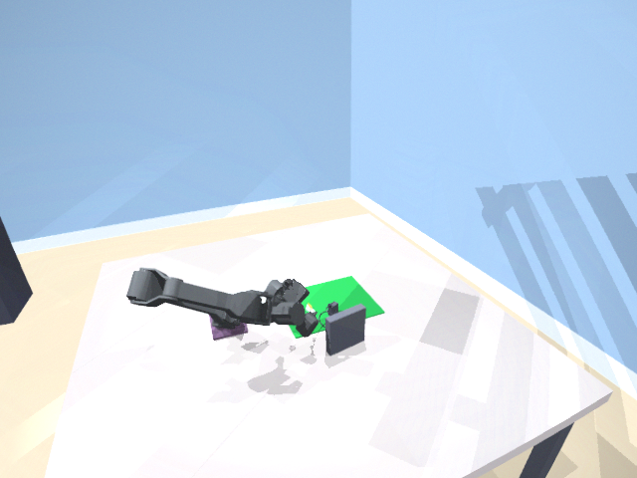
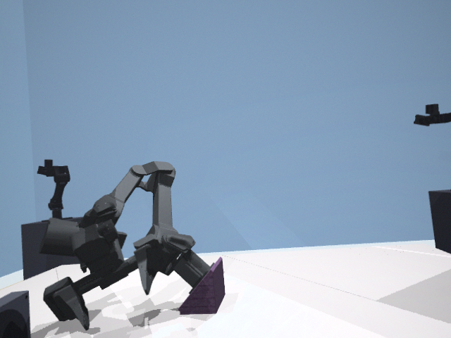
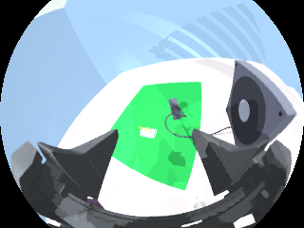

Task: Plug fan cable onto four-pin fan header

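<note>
"What is seen on the white table (image 1: 205, 421) (image 2: 328, 291) (image 3: 85, 124)?"
"Above it, the arm (image 1: 200, 299) (image 2: 162, 203) is bent, its gripper (image 1: 304, 307) (image 2: 116, 311) (image 3: 156, 131) spread almost fully, nothing gripped."
"And the green board (image 1: 354, 296) (image 3: 142, 104)?"
"Laid flat, with the upright fan (image 1: 345, 330) (image 2: 14, 314) (image 3: 254, 111) stood near it."
"The cable (image 3: 166, 124)?"
"Looped over the board, its dark plug (image 1: 332, 307) (image 3: 175, 108) parked there, unconnected, apart from the white header (image 1: 310, 309) (image 3: 148, 133)!"

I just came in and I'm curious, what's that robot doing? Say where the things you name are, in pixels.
The robot has to plug the fan's cable into the board, but it isn't holding anything now. Its claw (image 1: 304, 309) (image 2: 117, 309) (image 3: 156, 135) is wide open. The cable's dark plug (image 1: 332, 307) (image 3: 175, 108) is over the green board (image 1: 354, 296) (image 3: 166, 92), away from the white header (image 1: 310, 309) (image 3: 148, 133), so it isn't plugged in.
</note>
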### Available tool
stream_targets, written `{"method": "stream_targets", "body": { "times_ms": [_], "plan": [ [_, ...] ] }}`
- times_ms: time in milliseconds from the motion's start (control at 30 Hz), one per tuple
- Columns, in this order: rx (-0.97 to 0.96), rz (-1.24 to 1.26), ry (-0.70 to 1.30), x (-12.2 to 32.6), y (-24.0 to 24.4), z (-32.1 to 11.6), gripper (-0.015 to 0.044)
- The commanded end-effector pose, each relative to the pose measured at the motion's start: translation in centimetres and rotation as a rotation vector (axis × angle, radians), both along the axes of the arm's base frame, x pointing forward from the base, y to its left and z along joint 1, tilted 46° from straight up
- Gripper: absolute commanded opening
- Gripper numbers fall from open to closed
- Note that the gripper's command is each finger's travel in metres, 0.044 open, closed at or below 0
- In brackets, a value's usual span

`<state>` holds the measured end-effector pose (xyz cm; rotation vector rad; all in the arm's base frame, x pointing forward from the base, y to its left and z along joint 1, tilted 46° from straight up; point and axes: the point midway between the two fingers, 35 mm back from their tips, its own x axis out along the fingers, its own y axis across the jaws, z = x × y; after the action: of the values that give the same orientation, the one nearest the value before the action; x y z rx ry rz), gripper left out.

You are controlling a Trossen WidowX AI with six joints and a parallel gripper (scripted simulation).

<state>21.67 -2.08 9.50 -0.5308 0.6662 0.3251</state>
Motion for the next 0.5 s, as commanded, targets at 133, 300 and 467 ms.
{"method": "stream_targets", "body": {
  "times_ms": [133, 300, 467],
  "plan": [
    [0.038, -0.103, 0.201, 0.01, 0.16, -0.37, 0.044],
    [0.036, -0.164, 0.313, -0.07, 0.26, -0.59, 0.044],
    [0.014, -0.226, 0.417, -0.14, 0.35, -0.7, 0.044]
  ]
}}
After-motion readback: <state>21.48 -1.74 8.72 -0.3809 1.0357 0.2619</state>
